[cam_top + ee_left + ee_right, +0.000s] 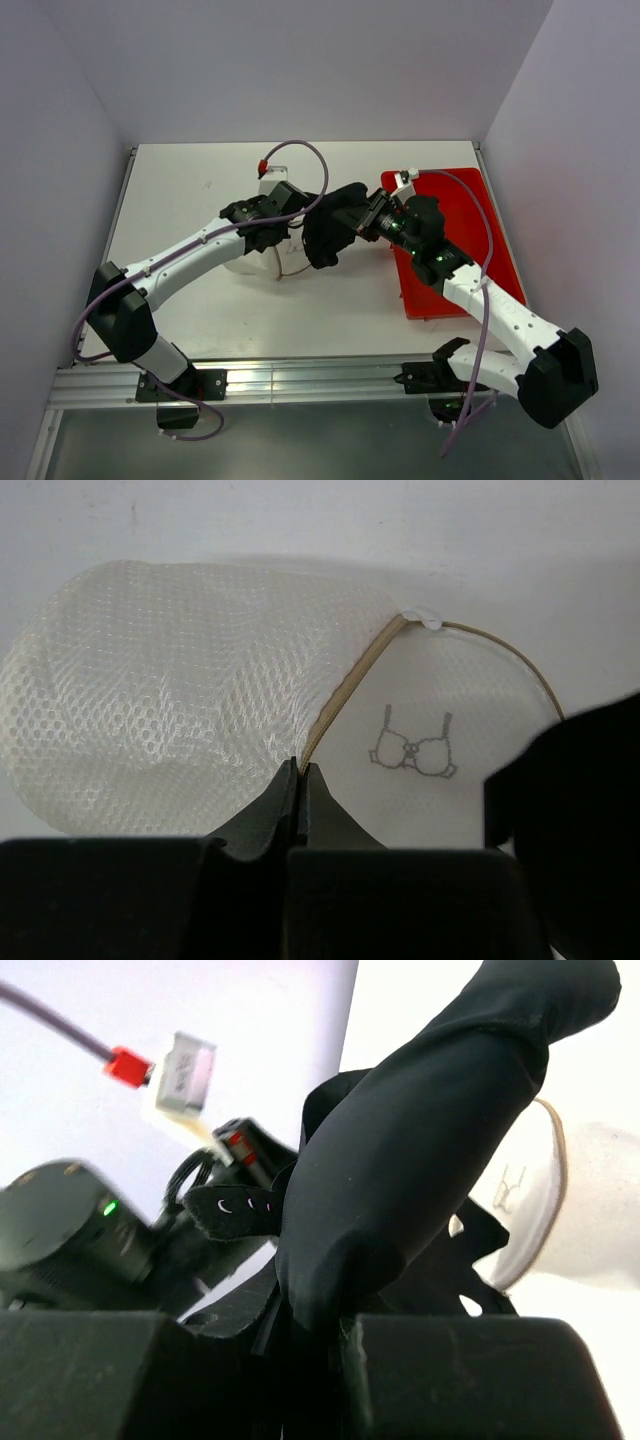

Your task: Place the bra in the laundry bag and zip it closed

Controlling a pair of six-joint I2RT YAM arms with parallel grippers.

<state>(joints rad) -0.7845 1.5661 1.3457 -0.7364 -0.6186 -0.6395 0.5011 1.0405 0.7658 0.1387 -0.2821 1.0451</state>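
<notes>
The white mesh laundry bag lies on the white table, mostly hidden under my left arm in the top view. My left gripper is shut on the bag's tan zipper rim and holds the flap with a small bra drawing open. My right gripper is shut on the black bra and holds it in the air just right of the bag's opening. In the right wrist view the bra fills the middle and the bag shows behind it. A bra edge shows in the left wrist view.
A red tray lies at the right side of the table, under my right arm. A purple cable with a red connector loops over my left arm. White walls close in the table at the back and sides.
</notes>
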